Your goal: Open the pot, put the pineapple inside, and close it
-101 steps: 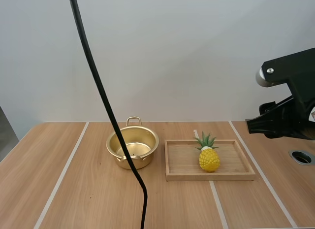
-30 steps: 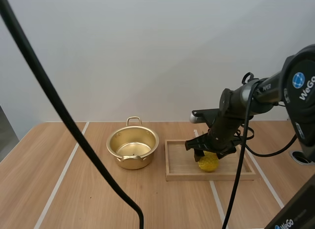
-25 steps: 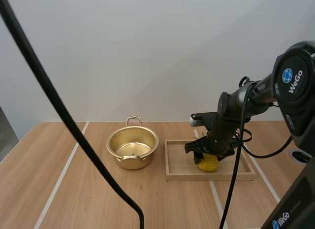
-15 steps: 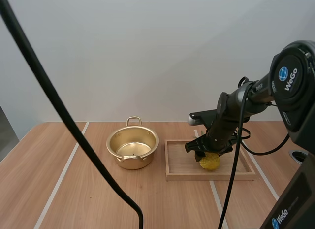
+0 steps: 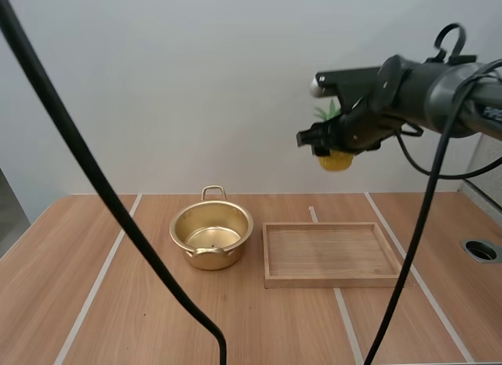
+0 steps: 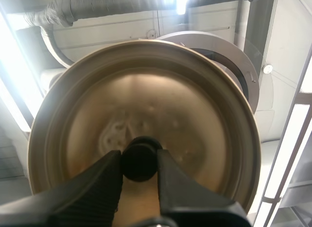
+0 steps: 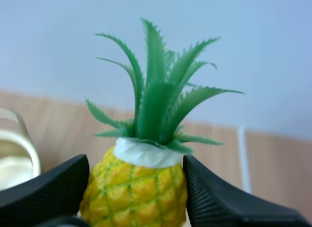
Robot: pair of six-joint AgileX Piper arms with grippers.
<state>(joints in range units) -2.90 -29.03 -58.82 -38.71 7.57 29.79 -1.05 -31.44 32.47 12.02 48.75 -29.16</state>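
High over the tray [image 5: 332,281], the right claw [image 7: 134,192] pinches the pineapple [image 5: 336,160]: yellow criss-crossed body, white collar, green leaves upright. On the counter [image 5: 118,302] the pot [image 5: 212,234] stands open and looks empty. Its lid [image 6: 146,110] is off, and the left claw [image 6: 140,164] is pinching the black knob. Opening is done, I judge; putting the pineapple inside and closing remain.

readable text: none
pot [image 5: 205,259]: blank
tray [image 5: 333,282], right of pot: blank
pineapple [image 5: 336,161], up right of pot: blank
lid [image 6: 161,114]: blank
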